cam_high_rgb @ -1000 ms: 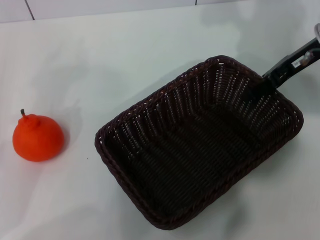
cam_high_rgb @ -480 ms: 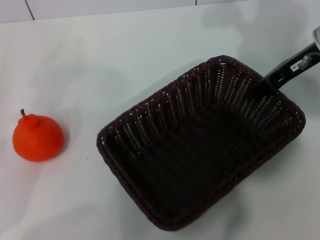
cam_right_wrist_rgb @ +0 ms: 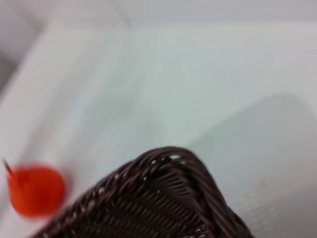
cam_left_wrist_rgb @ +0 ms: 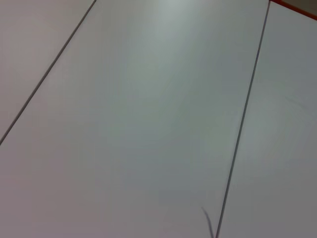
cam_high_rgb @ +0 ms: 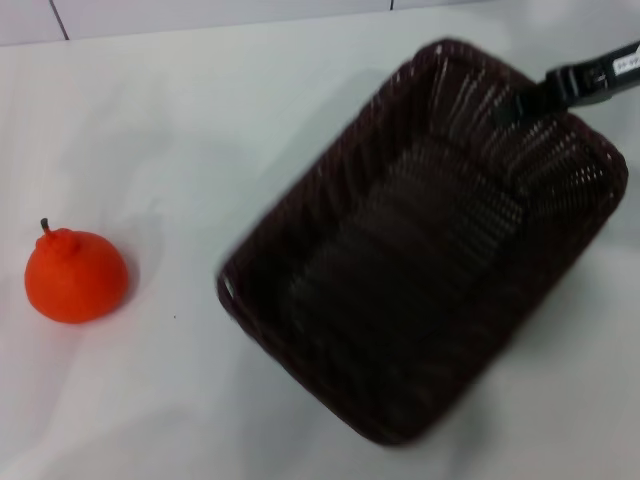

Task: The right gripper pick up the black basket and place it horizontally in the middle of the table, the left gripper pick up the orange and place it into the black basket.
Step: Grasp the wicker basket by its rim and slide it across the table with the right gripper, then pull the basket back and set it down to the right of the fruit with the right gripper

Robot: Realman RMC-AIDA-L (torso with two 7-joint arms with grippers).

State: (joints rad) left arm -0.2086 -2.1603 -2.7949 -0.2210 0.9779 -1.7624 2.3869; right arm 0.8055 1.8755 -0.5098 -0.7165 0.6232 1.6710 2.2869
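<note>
The right gripper (cam_high_rgb: pixel 522 98) is clamped on the far rim of the dark woven wicker basket (cam_high_rgb: pixel 420 240), held askew right of centre on the white table (cam_high_rgb: pixel 200 120), not yet set horizontally; the round orange fruit (cam_high_rgb: pixel 76 276) sits untouched far left; the left gripper is out of sight.

1. The right claw (cam_high_rgb: pixel 522 100) shows in the head view as a slim black bar of matte casing.
2. A small white label with dark print sits on its outer part.
3. It narrows to thin dark fingers (cam_high_rgb: pixel 516 102).
4. No part of the left arm's body shows in any view.
</note>
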